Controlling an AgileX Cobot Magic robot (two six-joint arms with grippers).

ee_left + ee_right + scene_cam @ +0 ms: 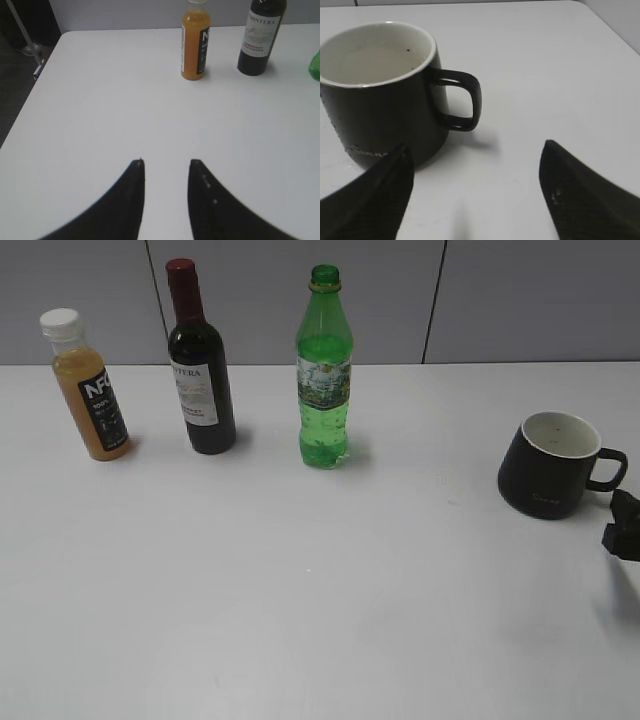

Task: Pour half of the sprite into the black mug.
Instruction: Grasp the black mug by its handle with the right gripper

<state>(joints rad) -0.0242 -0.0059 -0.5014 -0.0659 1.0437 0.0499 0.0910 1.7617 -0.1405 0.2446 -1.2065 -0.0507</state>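
Our right pincer (475, 192) hangs spread wide and empty just short of the black mug (550, 463), its handle (460, 100) facing us. We judge the step is steadying the mug: close squarely on the handle, without nudging it. Our left pincer (166, 167) is part open, grasping nothing, over bare counter (300, 600). The sprite (324, 365) stands upright mid-counter, well apart from the mug, beside the wine bottle (198, 365). Open room lies between; the counter's right edge runs near the mug.
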